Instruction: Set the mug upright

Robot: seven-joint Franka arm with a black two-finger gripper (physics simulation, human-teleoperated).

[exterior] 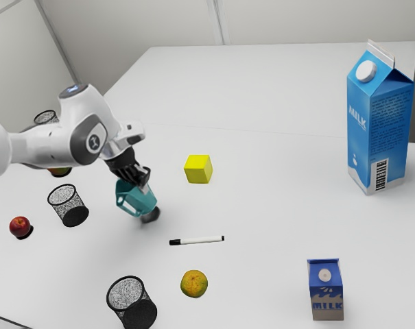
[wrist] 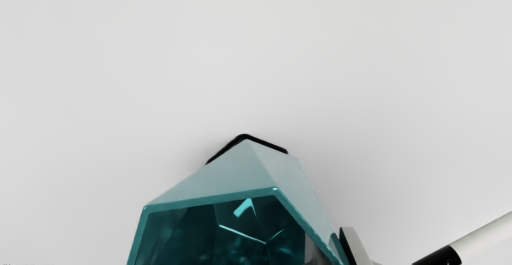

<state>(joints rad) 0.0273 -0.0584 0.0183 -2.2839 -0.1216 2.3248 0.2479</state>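
Observation:
The gripper (exterior: 143, 179) points down at the teal mug (exterior: 140, 201) in the exterior view, shut on its wall. The mug leans, its handle toward the exterior view's left and its base toward the lower right, over a dark patch on the table. In the wrist view, the mug (wrist: 276, 173) has its open mouth facing the camera. There the gripper (wrist: 331, 253) has one finger outside the wall and a grey shape, apparently the other, inside it. The mug's handle is hidden in the wrist view.
On the table (exterior: 276, 199) are a yellow cube (exterior: 197, 169), a marker (exterior: 200, 240), an orange (exterior: 194, 283), a mesh cup (exterior: 130, 301), another mesh cup (exterior: 68, 205) and an apple (exterior: 20, 227). A small milk carton (exterior: 326, 291) and large carton (exterior: 378, 123) stand toward the exterior view's right.

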